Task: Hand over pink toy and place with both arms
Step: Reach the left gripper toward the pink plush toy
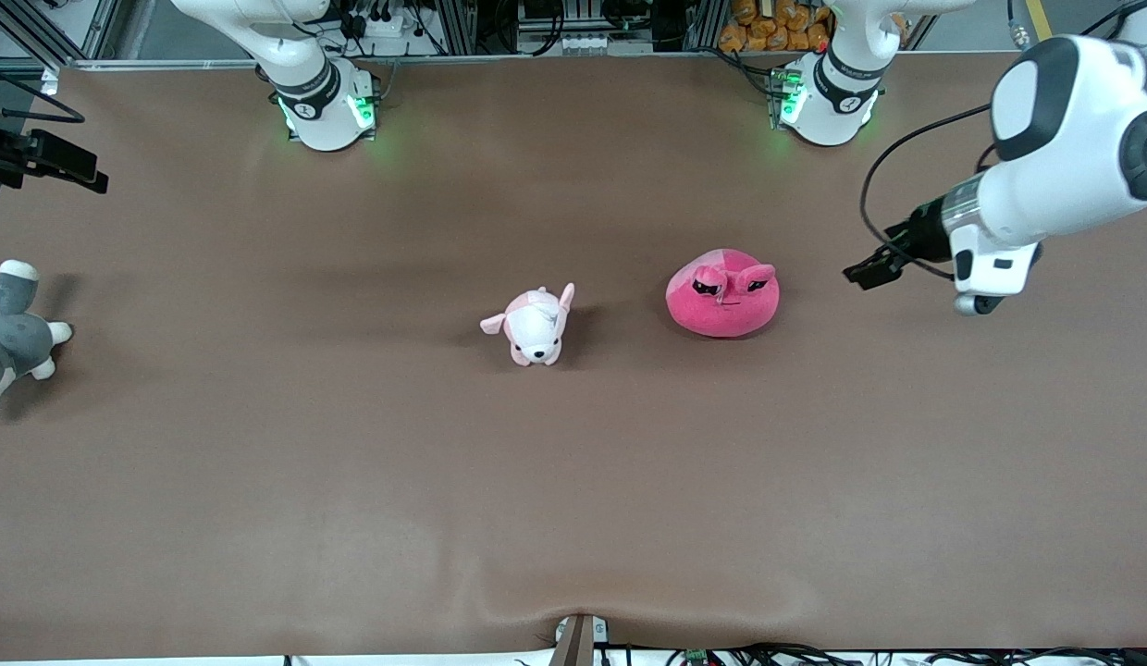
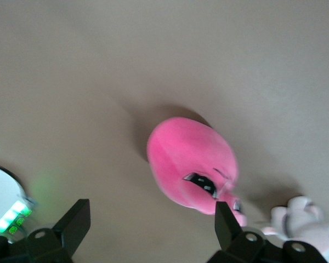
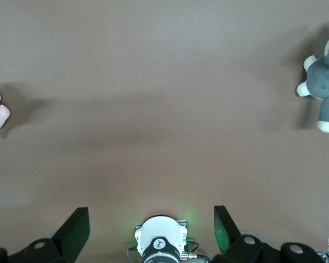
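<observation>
A: pink toy (image 1: 722, 297) sits on the bench (image 1: 351, 481) mid-width, toward the left arm's end, face toward the front camera. Slightly wider than deep, long axis running between the two arms' ends. Pale puppy plush (image 1: 534, 326) is beside it toward the right arm's end, apart, not touching.

B: Pincers?

A: Left pincer (image 1: 869, 268) is in the air over bare bench beside the toy, fingers spread, nothing held. Right pincer (image 3: 151, 227) is at the left edge of the front view; its wrist view shows it released, high over its own base. That arm waits.

B: Risks?

A: Soft round blob: I expect a shallow pinch to slip off the crown. A squeeze across the long axis may exceed the spread. Grey plush (image 1: 9, 338) is well apart, no issue.
</observation>
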